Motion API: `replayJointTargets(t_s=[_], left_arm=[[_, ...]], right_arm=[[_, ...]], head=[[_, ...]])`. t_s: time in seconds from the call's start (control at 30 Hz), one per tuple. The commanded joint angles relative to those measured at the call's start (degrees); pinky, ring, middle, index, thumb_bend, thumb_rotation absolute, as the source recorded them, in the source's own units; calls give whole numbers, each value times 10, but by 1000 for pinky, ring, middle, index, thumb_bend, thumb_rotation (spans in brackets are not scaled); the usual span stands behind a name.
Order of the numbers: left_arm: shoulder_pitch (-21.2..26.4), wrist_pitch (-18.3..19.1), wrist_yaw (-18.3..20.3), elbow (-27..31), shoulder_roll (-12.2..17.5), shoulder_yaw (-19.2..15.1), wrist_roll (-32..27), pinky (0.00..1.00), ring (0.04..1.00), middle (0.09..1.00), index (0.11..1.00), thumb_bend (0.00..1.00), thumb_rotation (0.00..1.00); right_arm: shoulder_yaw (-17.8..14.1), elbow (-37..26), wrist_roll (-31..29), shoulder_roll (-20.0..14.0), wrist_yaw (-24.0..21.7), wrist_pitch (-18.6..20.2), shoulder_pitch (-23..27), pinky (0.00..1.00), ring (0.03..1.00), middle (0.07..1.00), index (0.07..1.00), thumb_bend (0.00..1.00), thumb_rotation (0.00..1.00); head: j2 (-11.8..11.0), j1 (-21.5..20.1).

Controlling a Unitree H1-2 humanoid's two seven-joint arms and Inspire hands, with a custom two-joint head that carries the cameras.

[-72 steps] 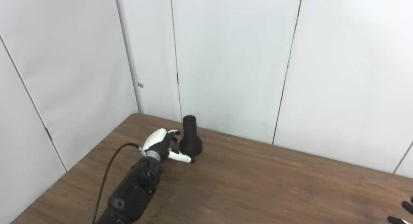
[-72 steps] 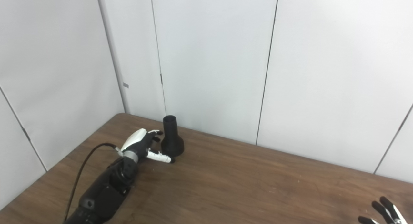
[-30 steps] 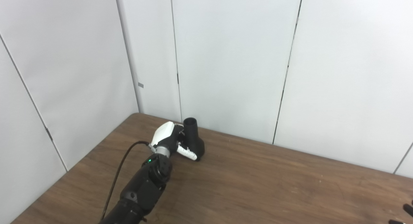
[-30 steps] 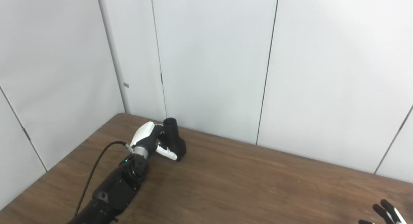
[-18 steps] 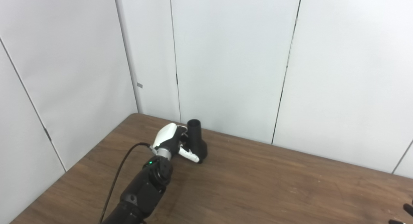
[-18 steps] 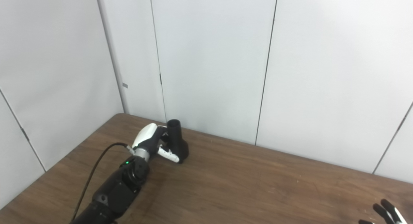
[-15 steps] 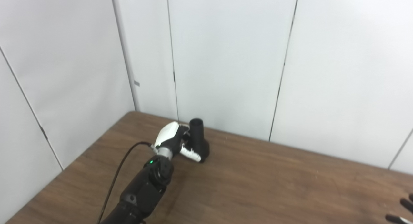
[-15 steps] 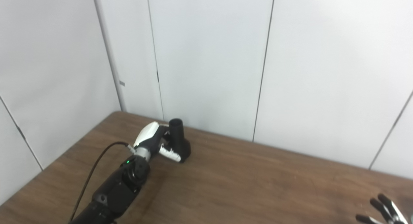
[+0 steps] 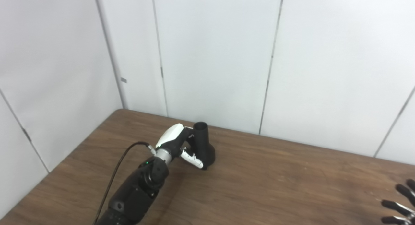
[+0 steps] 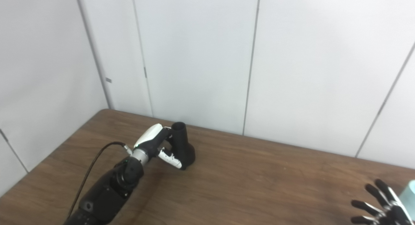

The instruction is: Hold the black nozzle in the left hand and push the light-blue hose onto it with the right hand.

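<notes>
Over by the desk's (image 9: 291, 186) far-left corner, the left hand (image 9: 176, 144) is wrapped around the black nozzle (image 9: 204, 145), so we're at the grip stage. Right hand (image 10: 382, 207) sits splayed and empty beside the light-blue hose (image 10: 409, 191); grabbing that looks next.

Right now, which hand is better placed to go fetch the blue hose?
The right hand: it is open at the table's near right, beside the light-blue hose at the picture's edge. The left hand is far off, closed around the black nozzle.
</notes>
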State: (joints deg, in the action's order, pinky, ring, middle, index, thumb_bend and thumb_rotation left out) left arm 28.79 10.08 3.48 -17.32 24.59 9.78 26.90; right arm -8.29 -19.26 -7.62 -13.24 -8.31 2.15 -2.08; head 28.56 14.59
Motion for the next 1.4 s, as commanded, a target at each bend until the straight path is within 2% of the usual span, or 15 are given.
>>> replayJointTargets(t_s=[0.0,0.3,0.6,0.67,0.77,1.03,1.37], left_arm=[[32,-24,-1,28,6,0,3,1000,632,465,493,527,0],[38,-52,21,56,-7,9,1,1000,616,460,494,527,0],[30,-67,55,108,-26,24,-7,1000,612,464,492,527,0],[29,-76,65,113,-33,30,-8,1000,611,465,492,527,0],[29,-85,77,115,-40,41,-8,1000,611,467,492,526,0],[31,-98,106,116,-64,66,-8,1000,613,471,491,526,0],[33,-120,99,89,-90,92,20,1000,618,488,481,526,0]], right_arm=[[-4,-9,1,-5,7,-9,14,558,733,898,928,677,112],[-2,-8,9,4,13,-4,23,553,720,882,907,728,148],[6,-30,16,17,24,30,26,560,714,870,891,762,112],[8,-44,22,20,29,49,26,559,712,866,889,764,112],[11,-61,30,26,32,72,26,562,704,860,887,767,117],[25,-82,55,36,40,82,30,536,696,852,884,765,98],[36,-83,79,44,48,77,39,505,689,853,883,769,124]], head=[[1,-6],[8,-44],[19,-84],[23,-97],[29,-113],[42,-145],[48,-159]])
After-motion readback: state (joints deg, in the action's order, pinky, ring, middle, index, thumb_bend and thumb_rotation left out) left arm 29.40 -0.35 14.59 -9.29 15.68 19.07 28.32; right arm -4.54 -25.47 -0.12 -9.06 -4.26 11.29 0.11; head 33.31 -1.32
